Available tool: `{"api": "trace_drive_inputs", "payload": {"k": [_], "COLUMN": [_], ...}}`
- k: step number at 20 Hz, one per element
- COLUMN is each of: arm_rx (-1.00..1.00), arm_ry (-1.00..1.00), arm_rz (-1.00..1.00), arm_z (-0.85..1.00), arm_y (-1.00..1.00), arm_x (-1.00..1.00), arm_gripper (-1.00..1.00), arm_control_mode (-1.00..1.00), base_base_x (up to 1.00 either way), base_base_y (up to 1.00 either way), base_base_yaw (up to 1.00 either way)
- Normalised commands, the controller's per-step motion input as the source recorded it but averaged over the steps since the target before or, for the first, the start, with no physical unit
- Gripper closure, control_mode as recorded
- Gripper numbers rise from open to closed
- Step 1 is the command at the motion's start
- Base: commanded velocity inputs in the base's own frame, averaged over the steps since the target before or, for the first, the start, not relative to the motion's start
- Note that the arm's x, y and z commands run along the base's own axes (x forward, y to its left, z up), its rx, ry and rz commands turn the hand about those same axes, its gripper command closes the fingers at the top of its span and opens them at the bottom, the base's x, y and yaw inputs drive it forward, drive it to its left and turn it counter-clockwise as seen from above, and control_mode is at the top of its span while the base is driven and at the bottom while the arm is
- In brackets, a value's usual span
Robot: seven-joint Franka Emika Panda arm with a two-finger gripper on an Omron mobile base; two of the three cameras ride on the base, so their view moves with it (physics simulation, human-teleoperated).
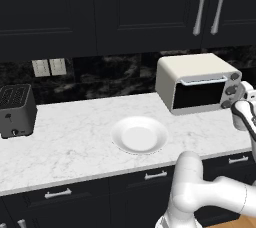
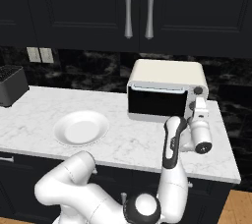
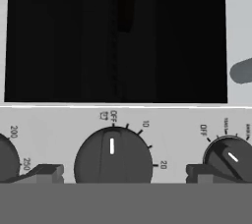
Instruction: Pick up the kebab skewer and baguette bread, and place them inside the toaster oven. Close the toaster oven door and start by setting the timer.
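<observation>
a: what is seen from the left base view?
b: a cream-white boxy toaster oven (image 1: pixel 196 81) is seen on the marbled white counter (image 1: pixel 75 142), with its dark glass door (image 1: pixel 199 94) shut upright. a round white plate (image 1: pixel 139 135) lies near the front edge, and a small black slot toaster (image 1: pixel 16 110) stands far to the left.

a: and from the right base view?
b: the white arm is raised in front of the oven's knob side, and the two-finger gripper (image 2: pixel 200 104) is held close to the knobs (image 2: pixel 198 91); contact cannot be judged there.

a: the hand view?
b: the fingertips (image 3: pixel 45 171) are set wide apart, one at each side of the middle round dark knob (image 3: pixel 112 161), nothing being clamped. its white mark is pointed at "off". the dark door glass lies above the panel. the skewer and baguette cannot be made out, perhaps hidden behind the glass.
</observation>
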Motion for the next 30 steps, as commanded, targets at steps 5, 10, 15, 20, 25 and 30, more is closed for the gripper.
{"api": "trace_drive_inputs", "payload": {"k": [5, 10, 15, 20, 25, 30], "arm_rx": [0.00, 0.00, 0.00, 0.00, 0.00, 0.00], "arm_ry": [0.00, 0.00, 0.00, 0.00, 0.00, 0.00], "arm_rz": [0.00, 0.00, 0.00, 0.00, 0.00, 0.00], "arm_z": [0.00, 0.00, 0.00, 0.00, 0.00, -0.01], "arm_y": [0.16, 0.16, 0.00, -0.10, -0.11, -0.02], "arm_x": [0.00, 0.03, 0.12, 0.24, 0.01, -0.13], "arm_gripper": [-1.00, -1.00, -1.00, -1.00, -1.00, -1.00], "arm_control_mode": [-1.00, -1.00, -1.00, -1.00, -1.00, -1.00], "base_base_x": [0.00, 0.00, 0.00, 0.00, 0.00, 0.00], "base_base_y": [0.00, 0.00, 0.00, 0.00, 0.00, 0.00], "base_base_yaw": [0.00, 0.00, 0.00, 0.00, 0.00, 0.00]}}
